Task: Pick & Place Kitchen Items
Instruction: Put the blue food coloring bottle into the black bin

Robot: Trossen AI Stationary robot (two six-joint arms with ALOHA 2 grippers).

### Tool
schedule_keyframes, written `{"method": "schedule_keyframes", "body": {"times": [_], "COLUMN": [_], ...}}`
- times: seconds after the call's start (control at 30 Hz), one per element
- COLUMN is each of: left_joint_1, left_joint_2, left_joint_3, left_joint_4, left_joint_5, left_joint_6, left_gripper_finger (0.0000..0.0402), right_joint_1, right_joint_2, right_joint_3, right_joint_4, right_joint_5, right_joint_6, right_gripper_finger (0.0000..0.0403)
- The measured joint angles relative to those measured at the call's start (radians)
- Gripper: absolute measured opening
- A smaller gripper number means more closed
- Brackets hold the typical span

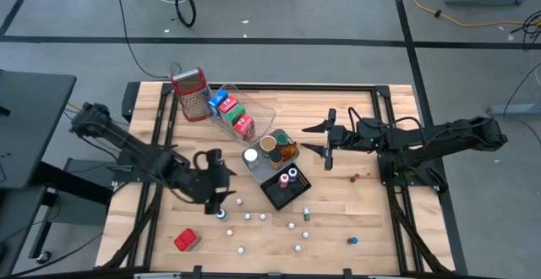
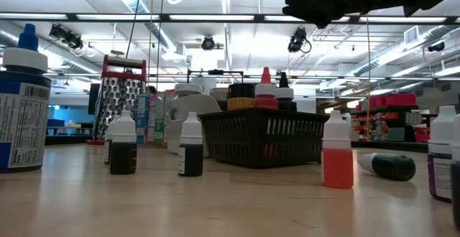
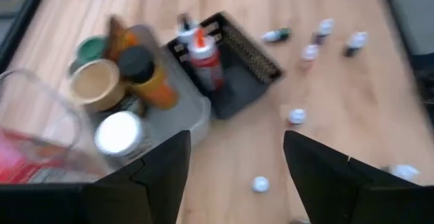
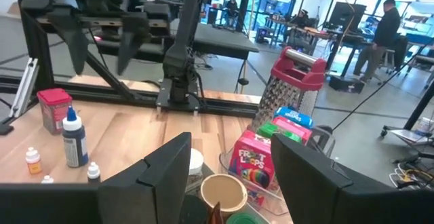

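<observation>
Two arms are poised over a crowded wooden table [image 1: 355, 220]. The left gripper [image 1: 221, 196] is held open and empty over the small dropper bottles [image 1: 264, 217] strewn near the front edge; the right gripper [image 1: 328, 139], also open and empty, is held right of the clear tray [image 1: 264, 108] of cartons [image 1: 232, 112]. A low sweep is judged likely to topple the light bottles or roll them off the near edge. The grey tray [image 1: 254, 167] of jars [image 1: 269, 144] and the black basket [image 1: 279, 196] are packed tightly at centre; open room is left at the right.
</observation>
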Motion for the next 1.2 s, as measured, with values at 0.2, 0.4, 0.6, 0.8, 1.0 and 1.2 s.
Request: {"method": "schedule_keyframes", "body": {"times": [0.2, 0.4, 0.6, 0.8, 1.0, 1.2], "left_joint_1": [-0.04, -0.042, -0.04, -0.033, -0.041, -0.081], "left_joint_2": [-0.13, -0.201, -0.195, -0.194, -0.194, -0.128], "left_joint_3": [-0.215, -0.408, -0.503, -0.528, -0.528, -0.528], "left_joint_4": [0.198, 0.51, 0.643, 0.611, 0.607, 0.608], "left_joint_5": [0.004, 0.073, 0.096, 0.086, 0.189, 0.221], "left_joint_6": [-0.017, -0.16, -0.088, -0.199, -0.192, -0.2], "left_gripper_finger": [0.023, 0.0226, 0.0226, 0.0226, 0.0226, 0.0226], "right_joint_1": [0.0, 0.0, 0.0, 0.0, 0.0, 0.0], "right_joint_2": [0.0, 0.0, 0.0, 0.0, 0.0, 0.0], "right_joint_3": [0.0, 0.0, 0.0, 0.0, 0.0, 0.0], "right_joint_4": [0.001, -0.001, -0.001, 0.002, 0.002, -0.003], "right_joint_5": [0.0, 0.0, 0.0, 0.0, 0.0, 0.0], "right_joint_6": [-0.011, -0.063, -0.064, -0.064, -0.064, -0.064], "right_gripper_finger": [0.0214, 0.0214, 0.0214, 0.0214, 0.0214, 0.0214]}}
